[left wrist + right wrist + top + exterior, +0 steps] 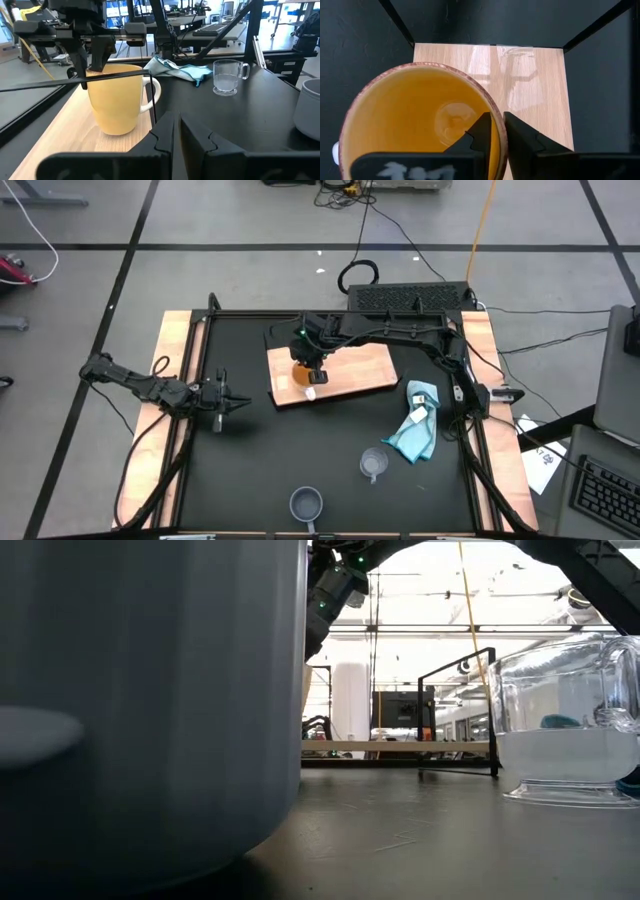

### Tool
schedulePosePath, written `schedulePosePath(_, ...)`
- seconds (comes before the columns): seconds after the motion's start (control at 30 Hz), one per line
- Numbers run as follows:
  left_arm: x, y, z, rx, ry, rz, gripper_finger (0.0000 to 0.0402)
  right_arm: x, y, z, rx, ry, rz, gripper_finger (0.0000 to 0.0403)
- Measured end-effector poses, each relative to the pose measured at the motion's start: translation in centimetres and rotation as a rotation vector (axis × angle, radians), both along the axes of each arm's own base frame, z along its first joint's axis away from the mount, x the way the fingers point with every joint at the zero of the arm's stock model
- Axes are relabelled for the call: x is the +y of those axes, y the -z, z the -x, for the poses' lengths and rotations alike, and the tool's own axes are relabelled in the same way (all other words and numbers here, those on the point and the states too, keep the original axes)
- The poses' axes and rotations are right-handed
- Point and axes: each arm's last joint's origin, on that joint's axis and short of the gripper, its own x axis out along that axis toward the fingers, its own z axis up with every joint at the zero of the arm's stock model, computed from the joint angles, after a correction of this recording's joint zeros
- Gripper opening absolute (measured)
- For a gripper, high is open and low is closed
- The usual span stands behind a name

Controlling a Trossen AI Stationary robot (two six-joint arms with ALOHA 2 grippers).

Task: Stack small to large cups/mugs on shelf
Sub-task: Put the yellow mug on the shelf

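Orange mug (303,373), round, smooth and glossy with a white looped handle, upright on the flat pale-grained wooden shelf (350,370). Right tool (498,131) above the shelf, thin dark fingers pinching the mug's rim, one inside, one outside. Clear glassy cup (373,464) and matte blue-grey mug (306,504) off the shelf on the black tabletop (250,450). Crumpled light-blue cloth (415,430) just beside the shelf. Left tool (232,402) near the shelf, fingers closed, empty.

High view straight down over shelf (335,372); low view table-level; both wrist views share orange cup (117,100).
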Motion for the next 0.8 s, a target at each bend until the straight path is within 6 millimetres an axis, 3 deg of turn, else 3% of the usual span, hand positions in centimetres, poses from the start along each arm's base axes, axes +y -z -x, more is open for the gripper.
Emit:
schedulePosePath(0.23,0.01,0.06,0.0,0.006,0.0,-0.002,0.0031,0.05,-0.09,-0.11,-0.019,-0.018,-0.024,0.0045)
schedulePosePath(0.53,0.01,0.06,0.01,0.006,-0.001,-0.001,0.0031,-0.06,-0.16,-0.21,-0.034,-0.002,-0.032,0.0121)
schedulePosePath(0.8,0.01,0.06,0.01,0.006,-0.001,0.002,0.0031,-0.57,-0.19,-0.12,-0.037,0.017,-0.026,0.0132)
